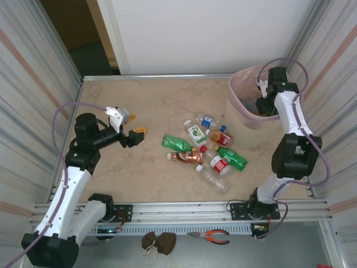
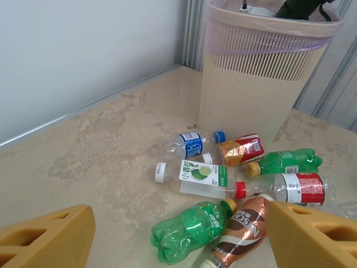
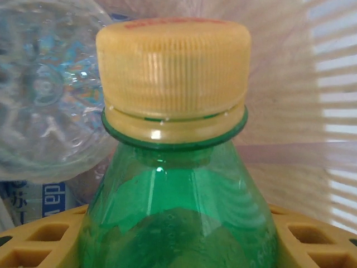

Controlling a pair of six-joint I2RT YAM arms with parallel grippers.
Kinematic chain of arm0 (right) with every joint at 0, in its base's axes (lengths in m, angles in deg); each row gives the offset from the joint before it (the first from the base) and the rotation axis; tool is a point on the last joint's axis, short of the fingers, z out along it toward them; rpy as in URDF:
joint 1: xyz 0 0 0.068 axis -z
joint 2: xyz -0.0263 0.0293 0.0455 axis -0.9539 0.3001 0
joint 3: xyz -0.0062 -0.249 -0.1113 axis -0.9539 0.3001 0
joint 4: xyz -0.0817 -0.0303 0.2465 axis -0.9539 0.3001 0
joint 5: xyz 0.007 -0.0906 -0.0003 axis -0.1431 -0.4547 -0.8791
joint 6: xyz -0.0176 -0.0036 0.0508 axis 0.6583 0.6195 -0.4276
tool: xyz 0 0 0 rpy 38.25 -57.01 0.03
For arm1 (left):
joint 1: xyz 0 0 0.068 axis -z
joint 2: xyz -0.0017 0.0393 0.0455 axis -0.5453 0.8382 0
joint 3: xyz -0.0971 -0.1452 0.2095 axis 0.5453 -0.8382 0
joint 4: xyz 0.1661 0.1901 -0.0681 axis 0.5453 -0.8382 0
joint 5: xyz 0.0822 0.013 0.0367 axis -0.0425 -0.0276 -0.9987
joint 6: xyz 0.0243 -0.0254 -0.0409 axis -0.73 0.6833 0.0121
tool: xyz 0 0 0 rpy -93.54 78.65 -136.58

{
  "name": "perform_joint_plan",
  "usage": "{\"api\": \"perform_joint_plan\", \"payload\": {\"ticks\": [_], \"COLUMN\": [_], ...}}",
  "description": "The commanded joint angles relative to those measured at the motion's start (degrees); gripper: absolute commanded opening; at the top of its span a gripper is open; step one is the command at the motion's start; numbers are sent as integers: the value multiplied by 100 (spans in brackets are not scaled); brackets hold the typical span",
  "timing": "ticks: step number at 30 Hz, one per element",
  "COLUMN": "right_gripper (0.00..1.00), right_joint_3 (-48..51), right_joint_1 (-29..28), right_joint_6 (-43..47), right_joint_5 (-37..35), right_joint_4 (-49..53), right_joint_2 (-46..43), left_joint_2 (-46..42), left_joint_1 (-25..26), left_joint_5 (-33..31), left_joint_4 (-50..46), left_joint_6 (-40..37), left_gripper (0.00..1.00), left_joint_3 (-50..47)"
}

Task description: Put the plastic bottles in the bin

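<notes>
A green bottle (image 3: 178,195) with a yellow cap (image 3: 173,61) is clamped in the right gripper (image 3: 178,240), inside the bin (image 1: 245,120) at the top view's upper right. Other bottles (image 1: 177,144) lie mid-frame on the table (image 1: 128,167). At left, the left gripper (image 1: 129,124) hovers, jaws apart.

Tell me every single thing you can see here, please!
loose bottles: eight, clear, green or brown, lying clustered beside the bin
bin: one, beige with pink liner, table's far right
green bottle: one, yellow cap, inside the bin
clear bottle: one, inside the bin beside it
table: one, beige marbled
pliers: one, orange-red handles, front ledge
brown lumps: two, left of the pliers
left hand: yellow fingers, open, left of the bottles
right hand: yellow fingers, in the bin, gripping the green bottle
</notes>
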Motion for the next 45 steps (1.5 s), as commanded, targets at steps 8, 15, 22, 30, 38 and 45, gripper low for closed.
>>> {"api": "perform_joint_plan", "payload": {"ticks": [8,15,22,30,38,45], "right_gripper": [68,74,79,80,82,81], "right_joint_3": [365,149,-130,-422,-692,-713], "right_joint_1": [40,42,42,7,-230,-958], "right_joint_6": [-248,-291,-353,-406,-415,-515], "right_joint_5": [406,582,832,1081,1526,1810], "right_joint_4": [-185,-68,105,295,681,1100], "right_joint_2": [184,-117,-528,-1098,-1696,-2242], "left_joint_2": [-82,-88,-76,8,81,150], "left_joint_1": [-43,-36,-43,-47,-43,-41], "left_joint_5": [86,102,98,142,130,140], "left_joint_4": [81,81,75,53,54,51], "left_joint_6": [-103,-107,-125,-144,-151,-146], "left_gripper": [80,79,79,78,78,77], "left_joint_3": [-84,-89,-91,-72,-73,-77]}}
